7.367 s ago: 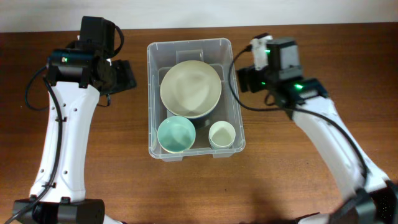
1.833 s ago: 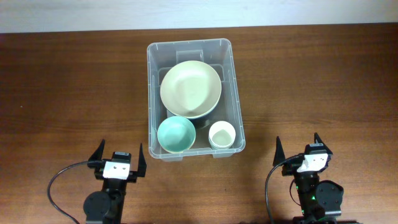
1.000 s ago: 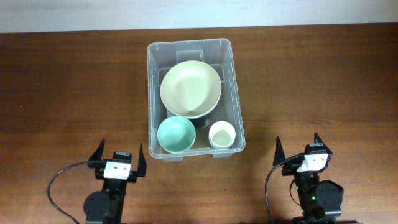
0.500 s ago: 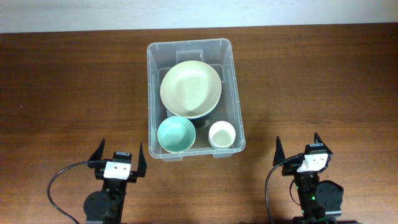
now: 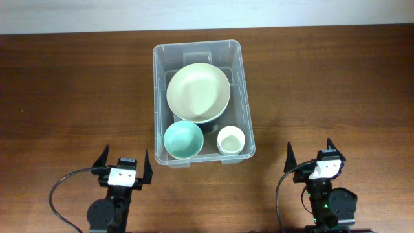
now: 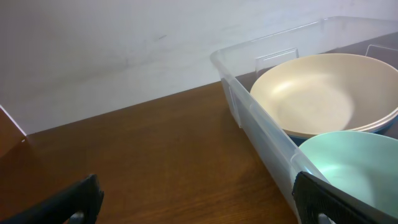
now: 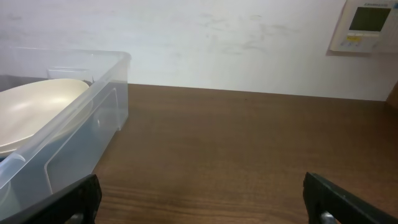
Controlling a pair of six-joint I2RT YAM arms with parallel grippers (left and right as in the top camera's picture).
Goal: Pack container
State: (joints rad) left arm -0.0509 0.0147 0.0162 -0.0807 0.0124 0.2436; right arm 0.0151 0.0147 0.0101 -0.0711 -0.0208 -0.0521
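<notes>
The clear container (image 5: 157, 97) stands at the table's middle back. It holds a large cream bowl (image 5: 198, 92) stacked on another bowl, a teal bowl (image 5: 183, 140) and a small white cup (image 5: 230, 139). My left gripper (image 5: 123, 164) is open and empty near the front edge, left of the container. My right gripper (image 5: 312, 154) is open and empty near the front edge, to its right. In the left wrist view the container (image 6: 261, 127), cream bowl (image 6: 323, 93) and teal bowl (image 6: 354, 171) show at the right. The right wrist view shows the container's wall (image 7: 81, 124) and open fingers (image 7: 205, 199).
Bare brown wood table (image 5: 77, 97) lies on both sides of the container. A white wall runs behind the table, with a thermostat panel (image 7: 364, 25) at the upper right in the right wrist view.
Since the earliest frame both arms have drawn back from beside the container to the front edge. Nothing has moved in the last two seconds.
</notes>
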